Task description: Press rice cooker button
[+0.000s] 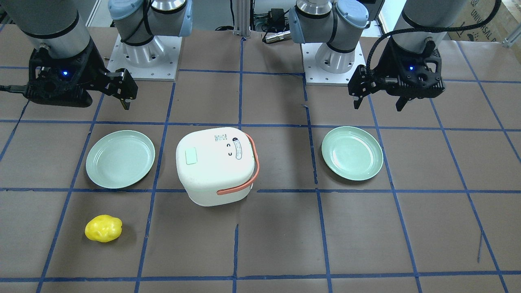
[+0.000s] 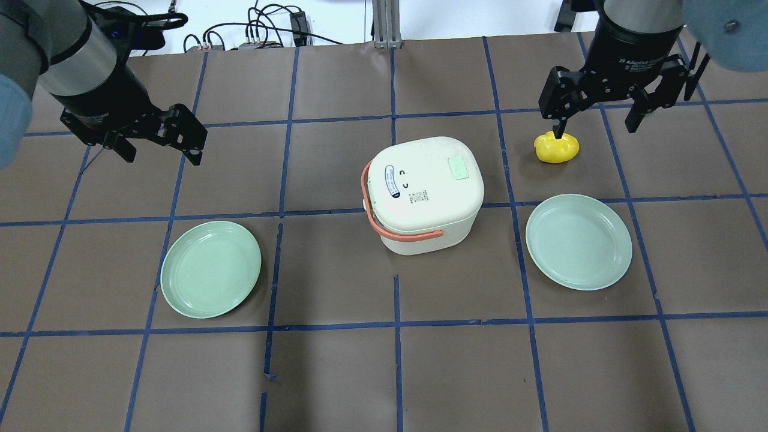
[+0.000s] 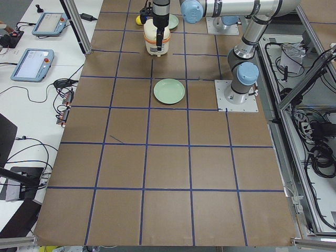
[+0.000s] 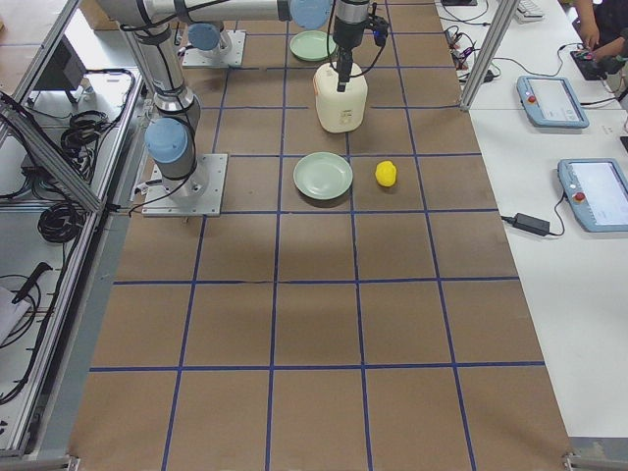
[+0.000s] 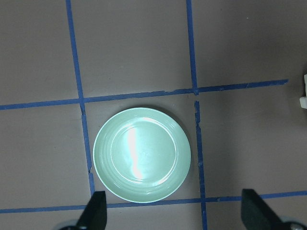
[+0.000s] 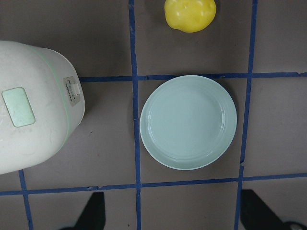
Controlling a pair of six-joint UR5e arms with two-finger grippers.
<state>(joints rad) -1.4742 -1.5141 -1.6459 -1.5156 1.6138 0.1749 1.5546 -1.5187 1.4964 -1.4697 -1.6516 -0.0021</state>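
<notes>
The white rice cooker (image 2: 426, 192) with a salmon handle stands mid-table, and also shows in the front view (image 1: 215, 165). Its mint-green rectangular button (image 2: 460, 168) sits on the lid; it shows in the front view (image 1: 191, 156) and the right wrist view (image 6: 18, 106). My left gripper (image 2: 162, 157) hangs open and empty above the table, well to the cooker's left; in its wrist view (image 5: 175, 213) it is over a green plate. My right gripper (image 2: 596, 127) is open and empty, to the cooker's right and farther from me, near a yellow object.
A green plate (image 2: 211, 268) lies left of the cooker and another green plate (image 2: 579, 241) right of it. A yellow lumpy object (image 2: 557, 147) lies beyond the right plate, just under the right gripper's finger in the overhead view. Blue tape lines grid the brown table.
</notes>
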